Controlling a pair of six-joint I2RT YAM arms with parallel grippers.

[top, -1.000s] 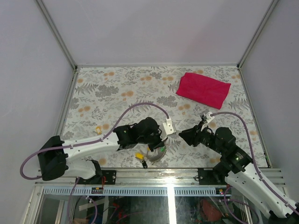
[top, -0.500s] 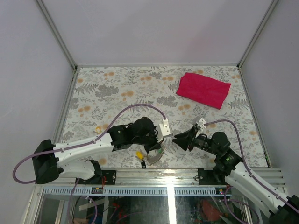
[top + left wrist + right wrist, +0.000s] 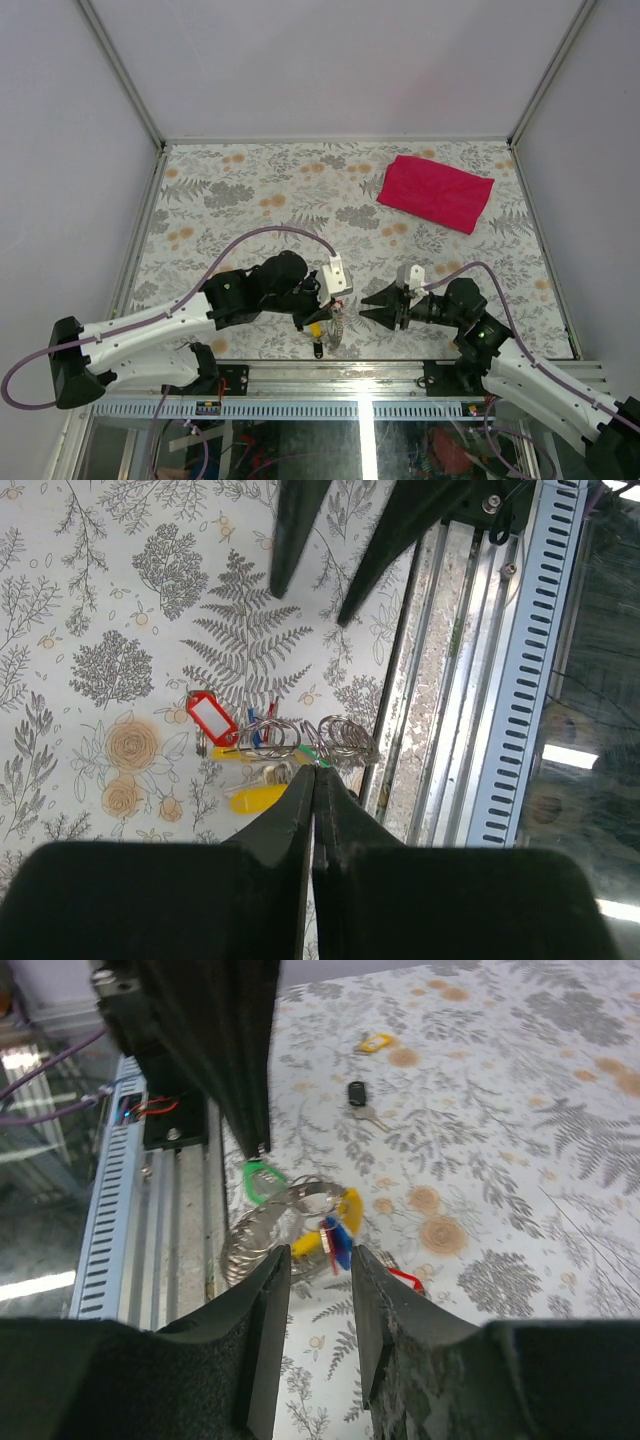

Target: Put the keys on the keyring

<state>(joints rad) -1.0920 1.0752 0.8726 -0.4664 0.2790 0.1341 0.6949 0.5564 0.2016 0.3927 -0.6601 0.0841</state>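
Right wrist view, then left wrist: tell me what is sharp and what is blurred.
Right wrist: keyring blurred, right gripper fairly sharp and dark. Left wrist: keyring crisp, left gripper a soft black silhouette, glare on the glass at right.

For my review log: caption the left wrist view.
Shut left gripper tips at silvery metal keyring with coloured tags; open right gripper opposite.
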